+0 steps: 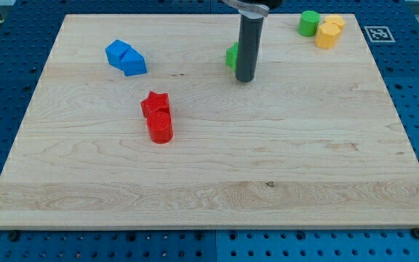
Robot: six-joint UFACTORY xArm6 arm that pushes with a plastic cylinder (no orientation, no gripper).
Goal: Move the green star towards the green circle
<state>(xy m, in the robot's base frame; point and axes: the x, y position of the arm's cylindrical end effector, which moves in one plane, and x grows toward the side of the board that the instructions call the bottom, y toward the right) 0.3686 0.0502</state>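
The green star (232, 56) lies near the top middle of the wooden board, mostly hidden behind my rod. My tip (245, 78) rests on the board just to the right of and slightly below the star, touching or nearly touching it. The green circle (309, 22) stands at the view's top right, well to the right of the star.
A yellow block (328, 35) and another yellow block (335, 22) sit beside the green circle on its right. Two blue blocks (126, 57) lie at the upper left. A red star (154, 104) and a red cylinder (160, 127) sit left of centre.
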